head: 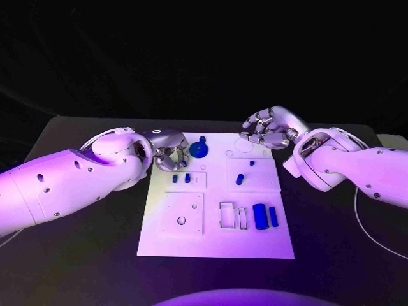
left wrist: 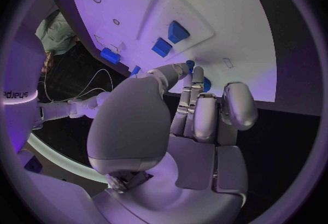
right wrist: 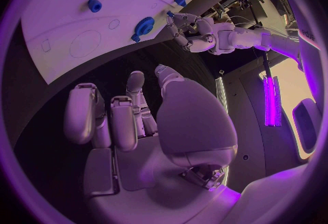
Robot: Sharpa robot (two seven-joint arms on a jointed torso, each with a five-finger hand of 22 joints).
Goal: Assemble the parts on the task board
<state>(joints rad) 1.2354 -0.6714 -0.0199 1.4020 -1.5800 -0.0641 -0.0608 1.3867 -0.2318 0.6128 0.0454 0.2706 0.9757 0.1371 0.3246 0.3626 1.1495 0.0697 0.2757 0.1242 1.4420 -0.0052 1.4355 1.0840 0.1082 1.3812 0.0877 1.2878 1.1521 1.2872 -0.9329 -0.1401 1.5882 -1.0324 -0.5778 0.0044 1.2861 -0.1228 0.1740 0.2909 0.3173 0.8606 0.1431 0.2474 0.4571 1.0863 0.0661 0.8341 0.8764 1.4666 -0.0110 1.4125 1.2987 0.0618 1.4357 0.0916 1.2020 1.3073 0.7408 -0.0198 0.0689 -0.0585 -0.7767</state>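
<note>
The white task board [head: 213, 239] lies in the middle of the black table. My left hand [head: 170, 153] hovers at the board's far left corner, pinching a small blue part [left wrist: 191, 64] between thumb and fingertip. Right beside it stands a round blue knob [head: 199, 150]. My right hand [head: 270, 129] is raised over the far right corner with its fingers apart and nothing in them. Two small blue parts [head: 181, 179] sit in a left panel and another blue part [head: 240, 180] stands mid-board. Two long blue blocks [head: 264, 217] lie at the near right.
Two outlined slots [head: 233, 216] lie next to the long blocks. An oval hole [head: 181, 220] marks the near left panel. Bare black table [head: 351, 255] runs around the board. The right wrist view shows the left hand [right wrist: 194, 30] beside the knob [right wrist: 144, 26].
</note>
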